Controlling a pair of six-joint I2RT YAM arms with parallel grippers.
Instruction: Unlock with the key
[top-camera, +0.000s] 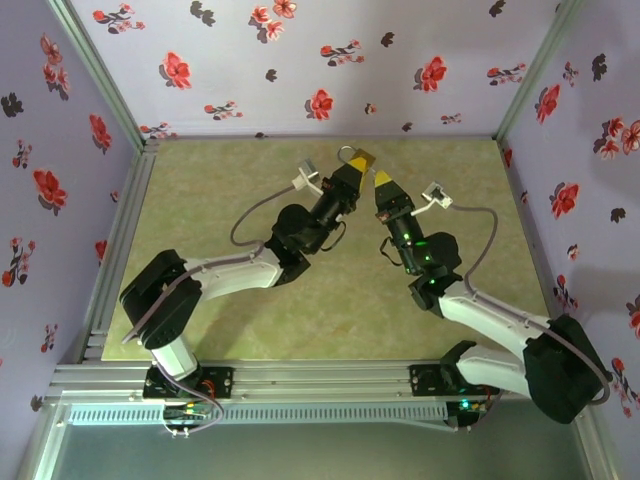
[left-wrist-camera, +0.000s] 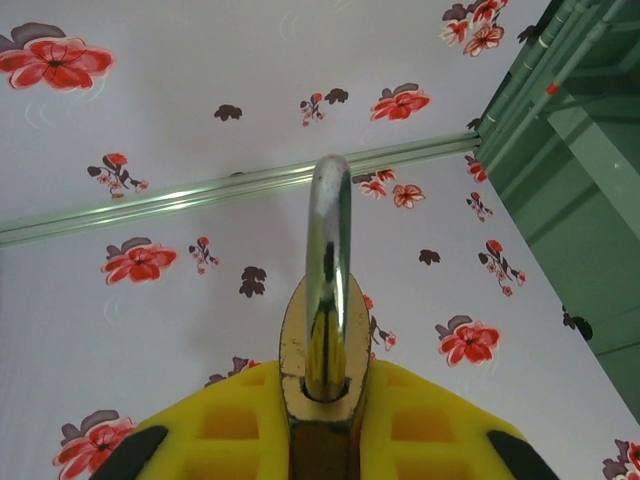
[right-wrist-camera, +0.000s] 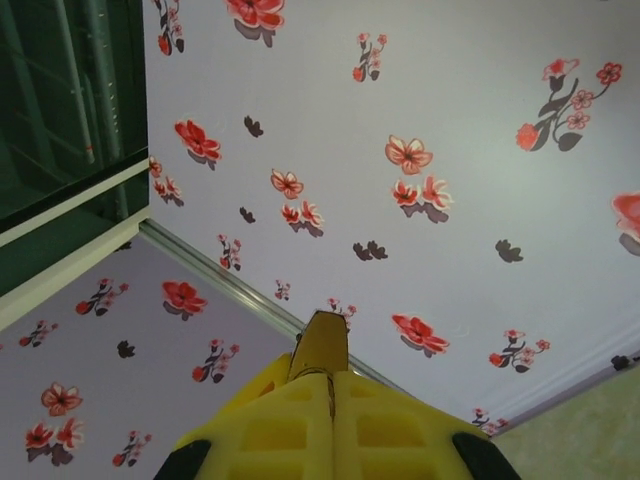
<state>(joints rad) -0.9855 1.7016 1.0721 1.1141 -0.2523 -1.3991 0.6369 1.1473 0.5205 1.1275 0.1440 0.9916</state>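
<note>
My left gripper (top-camera: 351, 170) is shut on the brass padlock (left-wrist-camera: 322, 390), held in the air over the far middle of the table. The padlock's silver shackle (left-wrist-camera: 328, 260) sticks up past the yellow fingers (left-wrist-camera: 420, 420). The padlock (top-camera: 360, 158) lies just ahead of my right gripper (top-camera: 381, 179), which points at its brass body (right-wrist-camera: 320, 345). The right gripper (right-wrist-camera: 330, 378) is pressed shut. A thin dark sliver, the key (right-wrist-camera: 329, 392), runs in the seam between its fingertips up to the padlock; most of it is hidden.
The olive-green table (top-camera: 250, 170) is boxed in by flowered walls (top-camera: 300, 60) at the back and both sides. An aluminium rail (top-camera: 300, 375) runs along the near edge by the arm bases. Both arms lean in toward the far middle.
</note>
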